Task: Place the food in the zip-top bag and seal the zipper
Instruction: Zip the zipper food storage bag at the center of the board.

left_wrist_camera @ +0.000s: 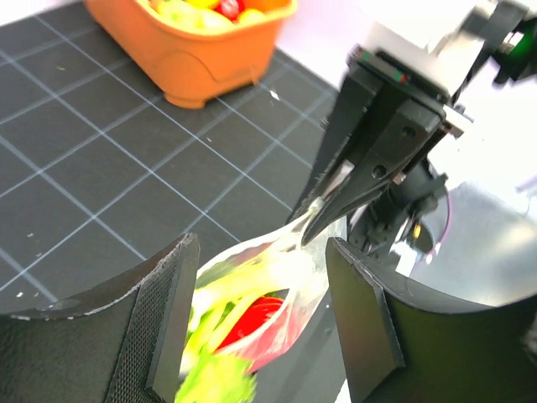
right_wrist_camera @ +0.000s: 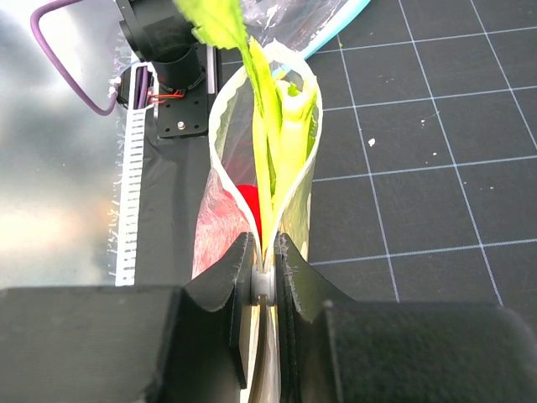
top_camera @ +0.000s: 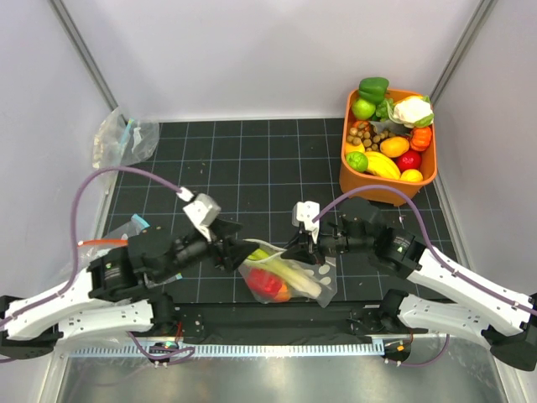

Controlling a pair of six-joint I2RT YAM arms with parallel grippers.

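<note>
The zip-top bag (top_camera: 312, 284) hangs just above the table's near edge between my two grippers. Its mouth gapes toward the left arm. Inside are the pale-green celery stalk (right_wrist_camera: 294, 126) and a glossy red vegetable (top_camera: 264, 284), also visible in the right wrist view (right_wrist_camera: 247, 201). The celery's leafy end (left_wrist_camera: 214, 378) sticks out of the mouth. My right gripper (right_wrist_camera: 264, 252) is shut on one end of the zipper (right_wrist_camera: 216, 159). My left gripper (left_wrist_camera: 260, 277) is open, its fingers (left_wrist_camera: 172, 302) standing either side of the bag's mouth without pressing it.
An orange basket (top_camera: 369, 180) of toy produce stands at the back right. A crumpled clear bag (top_camera: 124, 138) lies at the back left, and another bag with a teal strip (top_camera: 136, 222) lies by the left arm. A white toothed strip (top_camera: 252, 346) runs along the near edge.
</note>
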